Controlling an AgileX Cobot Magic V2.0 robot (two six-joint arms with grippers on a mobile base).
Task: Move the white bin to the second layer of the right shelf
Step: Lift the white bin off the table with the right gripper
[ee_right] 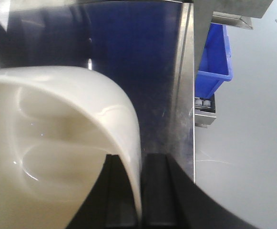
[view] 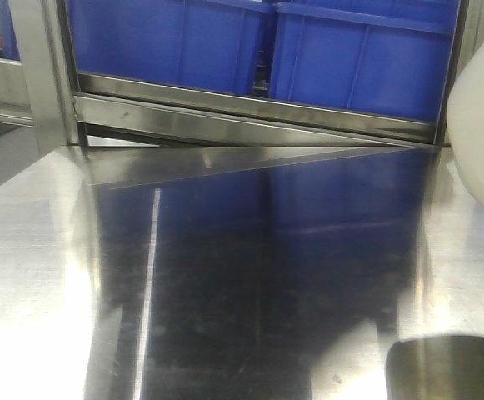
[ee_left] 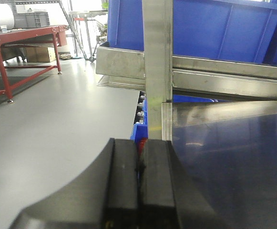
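Note:
The white bin (ee_right: 57, 143) is a glossy cream tub. It fills the left of the right wrist view, and part of its wall shows at the right edge of the front view (view: 483, 125), above the steel deck. My right gripper (ee_right: 139, 164) is shut on the bin's wall, one finger inside and one outside. My left gripper (ee_left: 140, 157) is shut and empty, pointing toward the steel post at the deck's back left corner. The roller-rail shelf level shows below the deck edge in both wrist views.
A flat stainless deck (view: 225, 275) lies in front. Behind it a steel rack rail (view: 250, 112) carries blue crates (view: 350, 58). A blue crate (ee_right: 213, 59) sits lower at the deck's right. A red bench (ee_left: 14, 43) stands far left on grey floor.

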